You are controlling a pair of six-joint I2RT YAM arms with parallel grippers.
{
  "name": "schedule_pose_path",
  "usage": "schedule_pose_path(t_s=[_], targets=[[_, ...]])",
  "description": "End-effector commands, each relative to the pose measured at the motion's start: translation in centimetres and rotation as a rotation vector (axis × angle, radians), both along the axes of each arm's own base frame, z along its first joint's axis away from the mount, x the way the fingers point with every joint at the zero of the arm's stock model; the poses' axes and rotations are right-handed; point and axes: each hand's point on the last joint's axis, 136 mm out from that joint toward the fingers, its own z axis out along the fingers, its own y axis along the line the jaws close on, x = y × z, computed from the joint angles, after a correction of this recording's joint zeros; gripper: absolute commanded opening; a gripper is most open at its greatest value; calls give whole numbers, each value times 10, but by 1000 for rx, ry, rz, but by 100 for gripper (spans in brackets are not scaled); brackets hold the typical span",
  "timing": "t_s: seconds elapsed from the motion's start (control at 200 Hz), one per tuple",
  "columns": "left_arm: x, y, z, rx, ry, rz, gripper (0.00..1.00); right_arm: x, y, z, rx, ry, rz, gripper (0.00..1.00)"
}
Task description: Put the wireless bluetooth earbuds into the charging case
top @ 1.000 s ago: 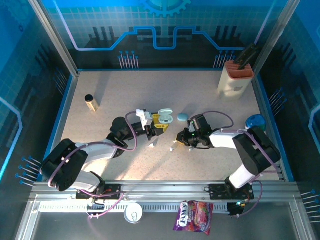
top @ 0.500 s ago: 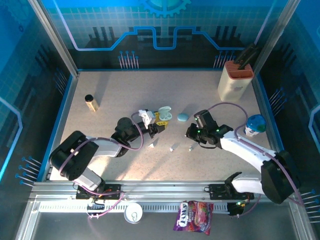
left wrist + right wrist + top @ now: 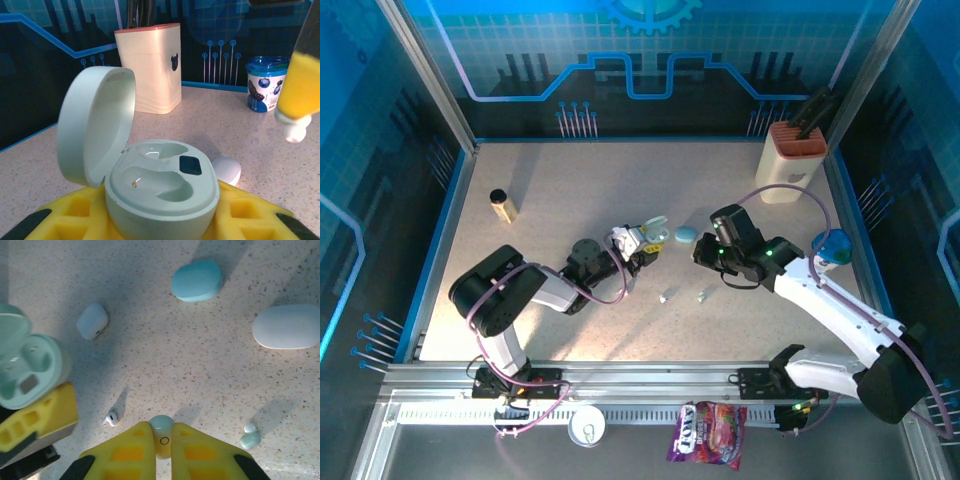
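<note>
The earbud (image 3: pixel 161 431) in play was a pale one, pinched at the very tips of your right gripper (image 3: pixel 162 442), whose yellow fingers were closed on it with a narrow gap showing. It hung over the middle of the worktop (image 3: pixel 175 365), just right of the charging case (image 3: pixel 160 185). That case stood with its lid up between the pads (image 3: pixel 70 212) of your left gripper (image 3: pixel 640 243), which was closed part way around its base. Both sockets looked empty, so I judged you were at the carry-over step. The next move called for bringing the bud above one socket, stem down, lowering it in, and letting go only once it seated. Three loose earbuds (image 3: pixel 110 418) (image 3: pixel 250 438) lay on the worktop toward the near edge. A teal case (image 3: pixel 196 280), a white case (image 3: pixel 286 326) and a small pale case (image 3: pixel 92 321), all closed, lay toward the far edge. The held bud's stem was buried between the fingers, so I couldn't tell which socket it fits. The case's underside was hidden by the pads.
</note>
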Motion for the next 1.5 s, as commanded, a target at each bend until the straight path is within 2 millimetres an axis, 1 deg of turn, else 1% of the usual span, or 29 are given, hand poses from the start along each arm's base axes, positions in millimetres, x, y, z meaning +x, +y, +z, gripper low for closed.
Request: schedule_pose_path(t_s=[0.0,0.14,0.425,0.75,0.955,1.056,1.211,1.491], targets=[[3,-5,11,1,-80,11,34,-3,7,7,-27,-8,35,10],[1,-7,2,23,-79,9,34,1,23,10,6,-21,66,10],[-12,-12,-7,53,-85,-28,34,9,52,21,64,-82,104,9],[-21,-16,-12,76,-103,-71,35,21,70,33,66,-115,156,9],[-23,-18,-9,66,-103,-80,35,27,78,27,37,-112,197,8],[-24,-18,-11,73,-90,-81,35,29,82,24,40,-104,213,8],[-24,-17,-12,76,-80,-77,35,27,86,21,46,-89,234,8],[-21,-18,-11,57,-61,-72,34,18,88,8,30,-45,282,9]])
